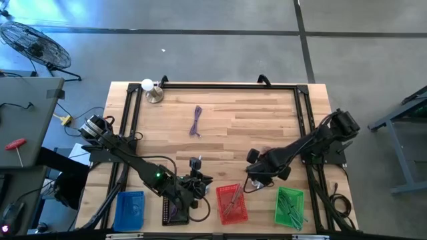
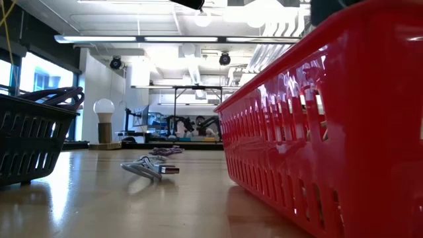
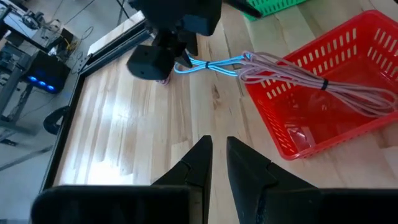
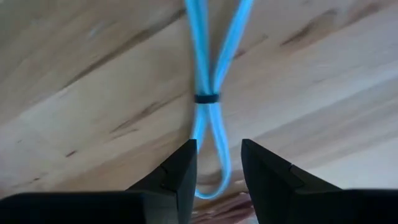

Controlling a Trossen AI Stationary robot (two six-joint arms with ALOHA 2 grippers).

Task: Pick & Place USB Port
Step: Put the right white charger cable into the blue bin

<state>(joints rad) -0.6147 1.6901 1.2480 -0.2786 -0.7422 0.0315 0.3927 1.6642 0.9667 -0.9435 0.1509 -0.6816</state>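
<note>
On wood, blue cable (image 4: 208, 99) loops between right gripper (image 4: 219, 163) fingers.

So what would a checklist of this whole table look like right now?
Surface: wooden table, black frame around it.
Job's things: blue cable lying on the wood; pink cable draped over the red basket.
Clutter: blue basket, black basket, green basket, lamp.
Grippers: right gripper open, fingers either side of the blue cable's loop; left gripper near the black basket, narrow gap, holding nothing.
Cables: purple cable loose mid-table; grey cable with a USB plug on the wood.
Surroundings: fan on the floor.
</note>
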